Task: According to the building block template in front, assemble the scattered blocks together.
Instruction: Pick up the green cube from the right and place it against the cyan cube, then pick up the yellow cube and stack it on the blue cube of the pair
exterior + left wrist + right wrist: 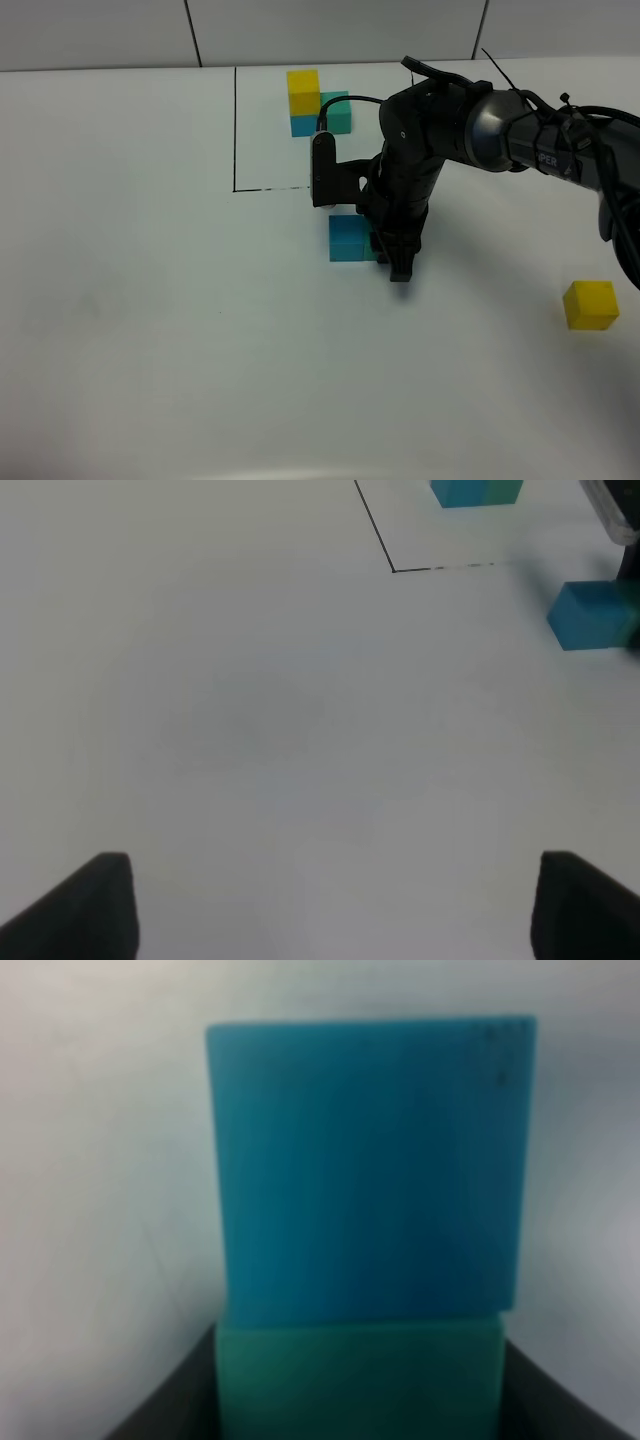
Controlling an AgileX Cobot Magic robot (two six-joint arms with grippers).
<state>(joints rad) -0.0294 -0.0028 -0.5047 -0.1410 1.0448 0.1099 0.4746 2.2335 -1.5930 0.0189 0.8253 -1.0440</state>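
Right pincer grips teal-green block, touching blue block ahead; yellow block lies well apart, rightward. Left pincer open.

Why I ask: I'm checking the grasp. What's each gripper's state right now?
Left gripper: open, holding nothing.
Right gripper: shut on the teal-green block, beside the blue block.

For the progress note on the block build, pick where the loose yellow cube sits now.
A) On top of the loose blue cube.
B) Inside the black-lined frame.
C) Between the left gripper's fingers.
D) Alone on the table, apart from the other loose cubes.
D: the yellow cube lies by itself on the table, far from the blue cube beside the right gripper.
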